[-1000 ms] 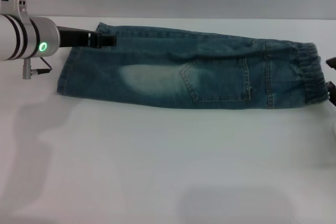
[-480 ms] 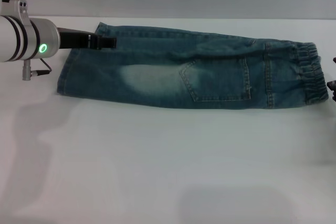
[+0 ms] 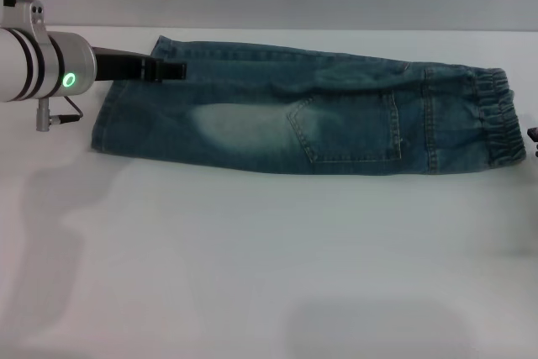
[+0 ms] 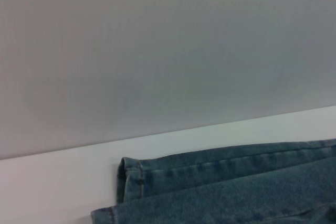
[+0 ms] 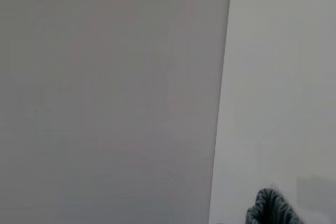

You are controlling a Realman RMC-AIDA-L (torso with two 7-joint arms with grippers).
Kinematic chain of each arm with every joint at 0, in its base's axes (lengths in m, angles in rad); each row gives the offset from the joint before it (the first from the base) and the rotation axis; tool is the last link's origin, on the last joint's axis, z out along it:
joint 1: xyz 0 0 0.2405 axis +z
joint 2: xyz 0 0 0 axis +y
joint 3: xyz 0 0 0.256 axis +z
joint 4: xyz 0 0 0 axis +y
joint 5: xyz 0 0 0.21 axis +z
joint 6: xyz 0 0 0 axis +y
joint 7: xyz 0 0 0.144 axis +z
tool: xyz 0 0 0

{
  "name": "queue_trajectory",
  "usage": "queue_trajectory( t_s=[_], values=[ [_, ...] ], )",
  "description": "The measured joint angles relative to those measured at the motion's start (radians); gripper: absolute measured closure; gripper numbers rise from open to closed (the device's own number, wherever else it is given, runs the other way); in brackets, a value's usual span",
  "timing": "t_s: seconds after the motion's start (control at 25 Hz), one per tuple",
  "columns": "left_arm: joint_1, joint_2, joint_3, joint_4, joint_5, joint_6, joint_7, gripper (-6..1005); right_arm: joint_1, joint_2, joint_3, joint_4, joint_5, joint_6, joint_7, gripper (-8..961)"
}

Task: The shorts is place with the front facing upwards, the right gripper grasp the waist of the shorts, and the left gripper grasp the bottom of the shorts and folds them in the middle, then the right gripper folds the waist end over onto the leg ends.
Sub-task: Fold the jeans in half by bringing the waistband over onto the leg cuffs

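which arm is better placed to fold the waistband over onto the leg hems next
The right. The gathered waist lies at the robot's right end of the shorts, just beside the right gripper at the frame edge. The left gripper sits over the leg ends, far from the waist.

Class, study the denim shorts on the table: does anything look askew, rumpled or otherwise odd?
The shorts lie already folded lengthwise. A rumpled ridge bunches above the patch pocket, and at the leg ends the hems sit staggered rather than aligned. The left gripper rests there.

Blue denim shorts (image 3: 311,119), flat, lengthwise-folded
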Motion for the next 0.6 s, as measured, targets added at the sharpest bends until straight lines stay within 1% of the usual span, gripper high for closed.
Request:
queue_trajectory(
  t_s=[0.28, 0.6],
  values=[
    [-0.001, 0.000, 0.000, 0.000, -0.005, 0.000, 0.000, 146, 0.012, -0.006, -0.010, -0.011, -0.032, 0.009, 0.027, 230],
    [0.000, 0.000, 0.000, 0.000, -0.008, 0.000, 0.000, 147, 0.014, -0.005, -0.011, -0.028, -0.069, 0.010, 0.031, 231]
  ],
)
